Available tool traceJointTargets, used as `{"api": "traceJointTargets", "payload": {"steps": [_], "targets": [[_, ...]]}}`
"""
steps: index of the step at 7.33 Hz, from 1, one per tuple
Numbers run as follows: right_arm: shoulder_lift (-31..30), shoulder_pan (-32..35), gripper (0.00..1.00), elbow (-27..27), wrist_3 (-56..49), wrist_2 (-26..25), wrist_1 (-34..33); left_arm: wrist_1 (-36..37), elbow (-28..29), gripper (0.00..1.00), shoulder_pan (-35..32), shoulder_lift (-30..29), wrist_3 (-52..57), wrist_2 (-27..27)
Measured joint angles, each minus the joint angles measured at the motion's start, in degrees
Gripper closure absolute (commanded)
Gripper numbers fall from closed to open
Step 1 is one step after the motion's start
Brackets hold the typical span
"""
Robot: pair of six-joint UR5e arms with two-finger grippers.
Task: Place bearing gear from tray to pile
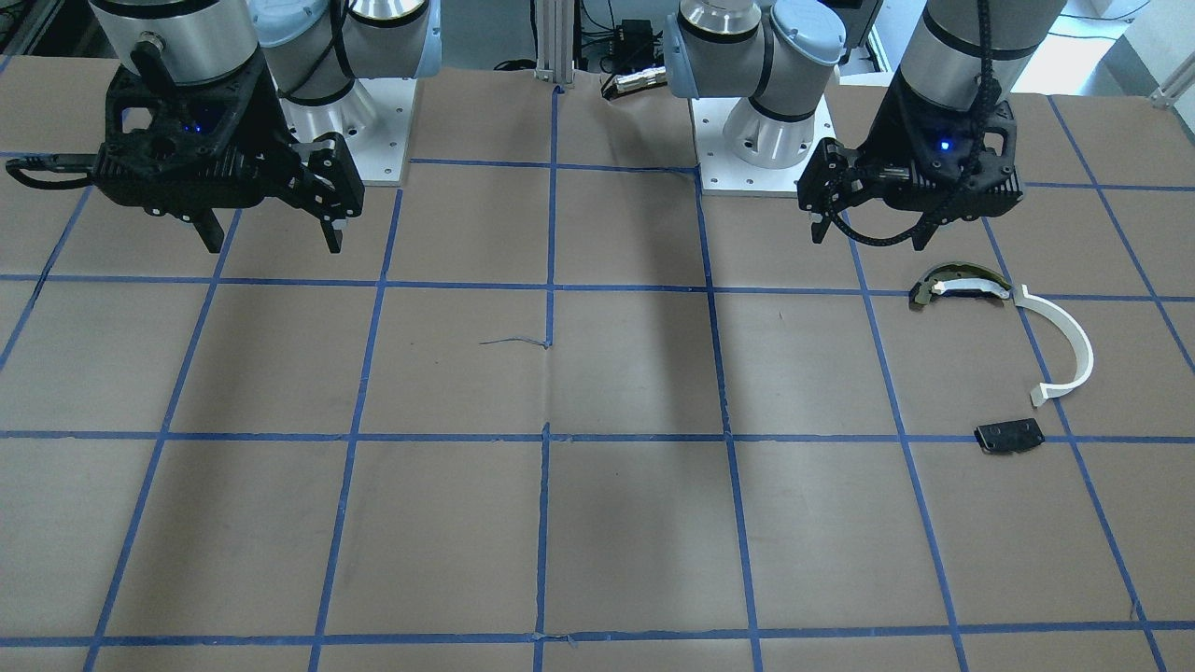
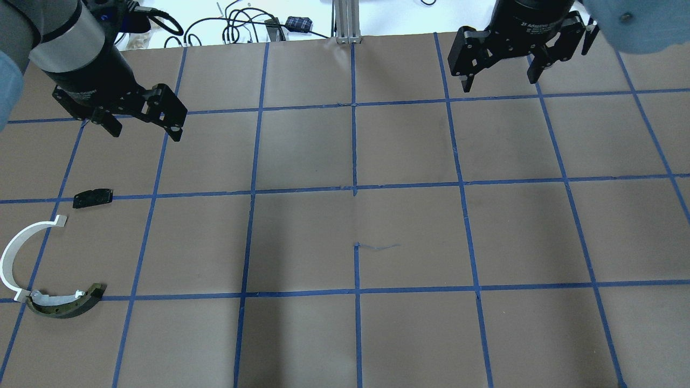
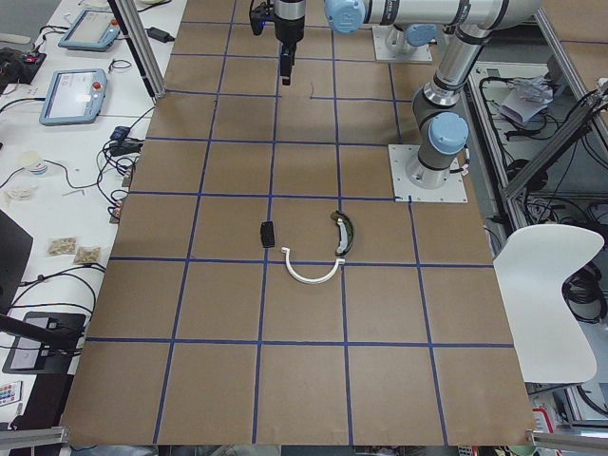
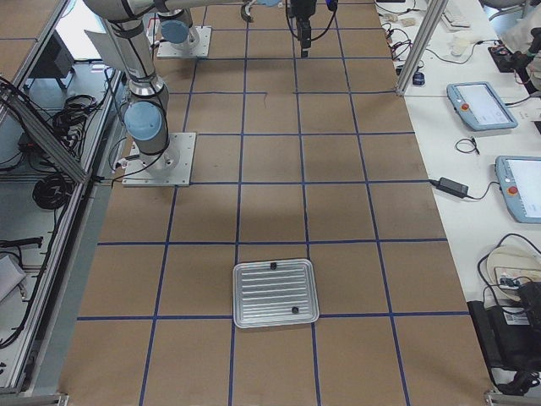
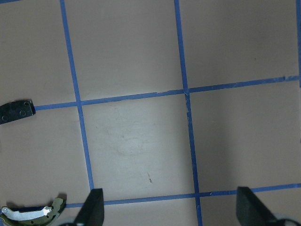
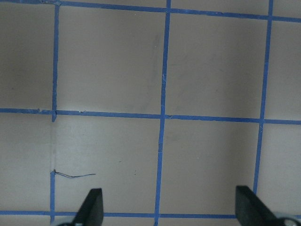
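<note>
A ribbed metal tray lies on the table and shows only in the exterior right view. Two small dark parts sit on it, too small to tell which is the bearing gear. The pile is a white half-ring strip, a dark curved olive-edged piece and a flat black plate. My left gripper hangs open and empty above the table, beyond the plate. My right gripper is open and empty, high at the far right.
The table is brown paper with a blue tape grid. Cables and devices lie past its far edge. The arm bases stand at the robot's side. A thin scratch marks the centre.
</note>
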Motion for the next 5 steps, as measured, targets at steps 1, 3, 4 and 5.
{"api": "traceJointTargets", "payload": {"steps": [1, 3, 4, 5], "targets": [[-0.1, 0.0, 0.00, 0.0, 0.1, -0.3, 0.0, 0.0, 0.0, 0.00, 0.0, 0.0, 0.0, 0.5], [-0.1, 0.1, 0.00, -0.3, 0.4, -0.1, -0.1, 0.0, 0.0, 0.00, 0.1, -0.1, 0.1, 0.8], [-0.3, 0.0, 0.00, -0.6, 0.2, -0.3, 0.1, 0.1, 0.0, 0.00, 0.1, -0.2, 0.1, 0.8], [-0.6, -0.4, 0.00, -0.4, -1.0, -0.5, 0.5, 0.1, -0.1, 0.00, 0.1, -0.4, 0.1, 0.8]]}}
